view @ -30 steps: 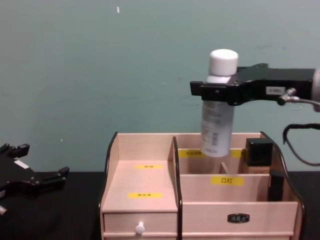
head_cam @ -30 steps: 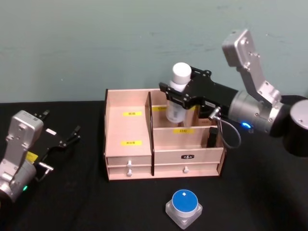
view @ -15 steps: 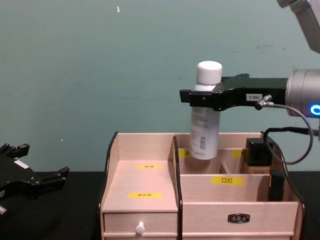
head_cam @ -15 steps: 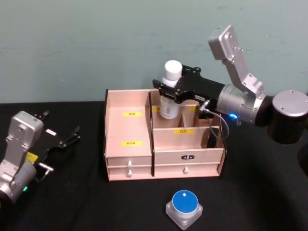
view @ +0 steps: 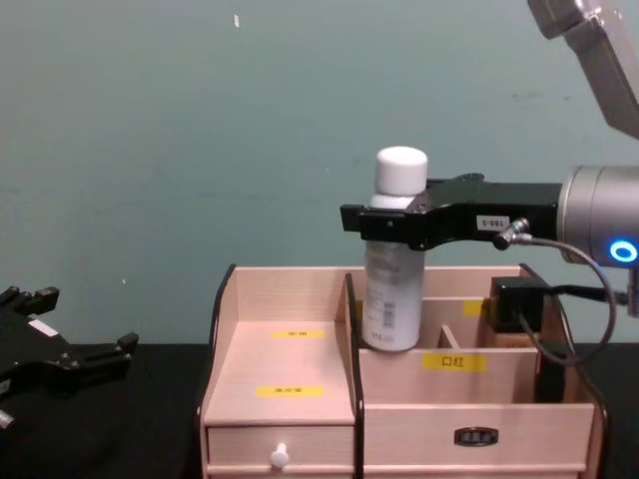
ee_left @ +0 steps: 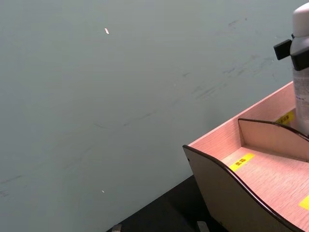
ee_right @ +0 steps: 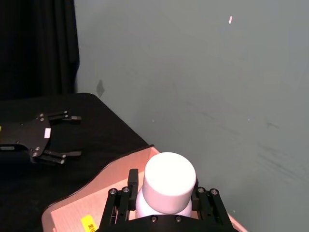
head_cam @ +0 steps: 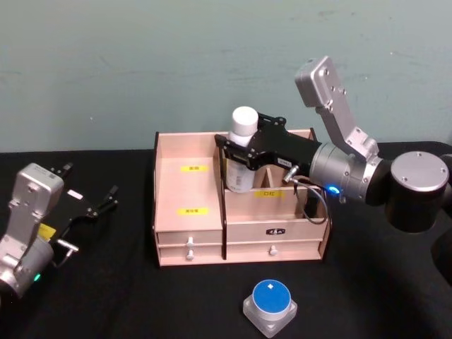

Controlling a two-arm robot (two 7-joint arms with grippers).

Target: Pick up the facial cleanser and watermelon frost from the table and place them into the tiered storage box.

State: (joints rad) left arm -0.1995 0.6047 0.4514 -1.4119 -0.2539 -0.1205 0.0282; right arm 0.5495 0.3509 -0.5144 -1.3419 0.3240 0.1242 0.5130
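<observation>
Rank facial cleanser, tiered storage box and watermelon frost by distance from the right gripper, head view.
1. facial cleanser: clamped in the right gripper, at the box's rear.
2. tiered storage box: directly beneath the gripper.
3. watermelon frost: on the table, in front of the box.
The left gripper sits parked far left, open.

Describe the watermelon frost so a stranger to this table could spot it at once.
Find the tiered storage box in the middle of the black table. In front of it, nearer the robot, the watermelon frost stands alone. It is squat and clear with a wide blue lid, unlike the tall white facial cleanser in the right gripper.
</observation>
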